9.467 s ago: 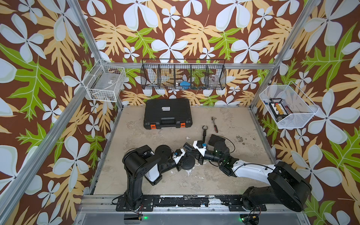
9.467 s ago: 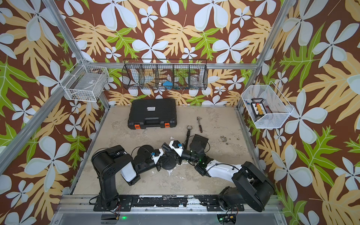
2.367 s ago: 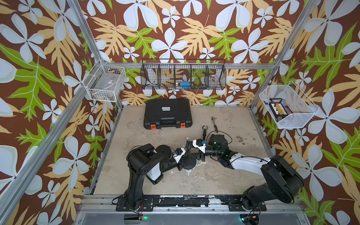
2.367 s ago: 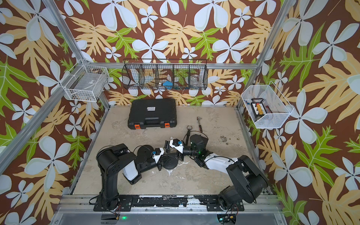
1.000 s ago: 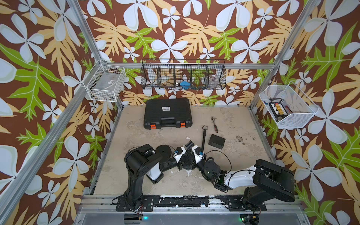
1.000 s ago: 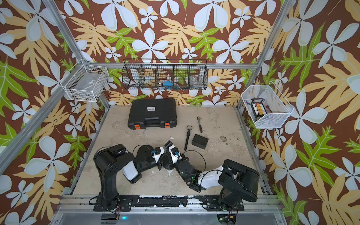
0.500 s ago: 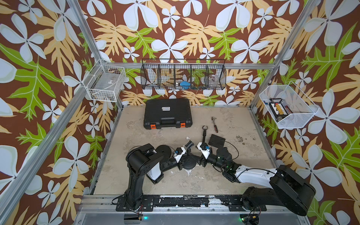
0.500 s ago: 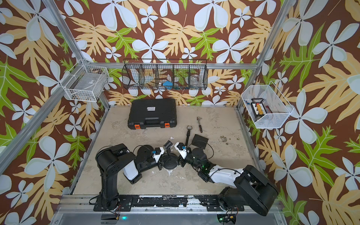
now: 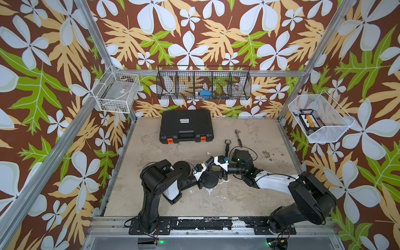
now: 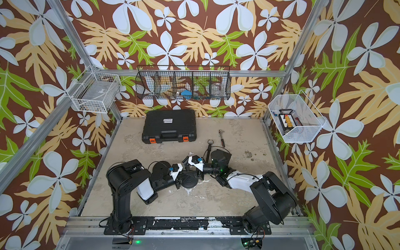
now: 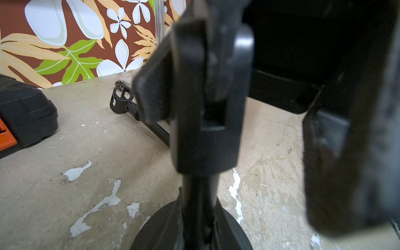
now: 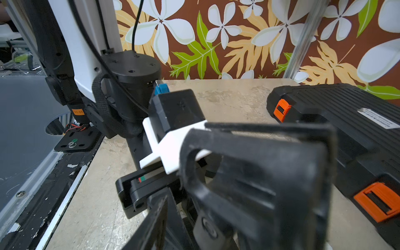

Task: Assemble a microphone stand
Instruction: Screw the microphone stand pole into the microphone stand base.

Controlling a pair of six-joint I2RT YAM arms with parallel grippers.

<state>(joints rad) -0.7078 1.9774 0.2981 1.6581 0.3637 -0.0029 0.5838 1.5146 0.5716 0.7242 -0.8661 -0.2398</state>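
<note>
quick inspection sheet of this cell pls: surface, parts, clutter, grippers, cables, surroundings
surface: beige table, paint chipped white near the base; dark specks.
job's things: base flat on the table, post upright on it; clip rod lying loose behind.
clutter: closed case; ratchet beside the rod.
grippers: left gripper shut on the post; right gripper beside the post, jaws unclear.
cables: black loop at the right wrist.
surroundings: three wire baskets on floral walls.
</note>
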